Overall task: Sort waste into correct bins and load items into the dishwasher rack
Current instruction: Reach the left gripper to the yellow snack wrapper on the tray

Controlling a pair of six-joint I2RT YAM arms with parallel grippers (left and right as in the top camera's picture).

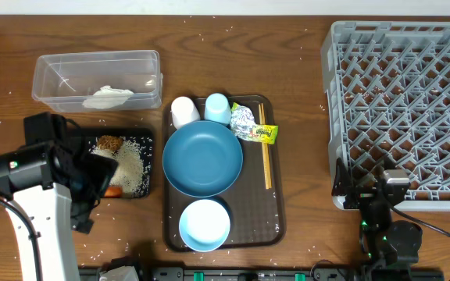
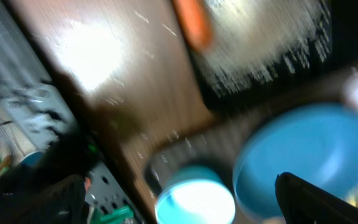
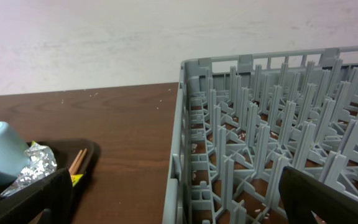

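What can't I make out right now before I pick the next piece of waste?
- Orange carrot: overhead, mostly covered by the left arm; left wrist view is motion-blurred.
- Black tray: overhead, its left part lies under that arm.
- Dishwasher rack: overhead, right side cut off by the frame edge.
- Chopsticks: right wrist, only a short stretch shows above a dark shape.

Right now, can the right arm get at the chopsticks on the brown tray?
Likely yes. The right gripper stands open over the rack's front left corner, with only bare table between it and the chopsticks along the brown tray's right side. The yellow-green packet lies across their far end, so the near end looks freer.
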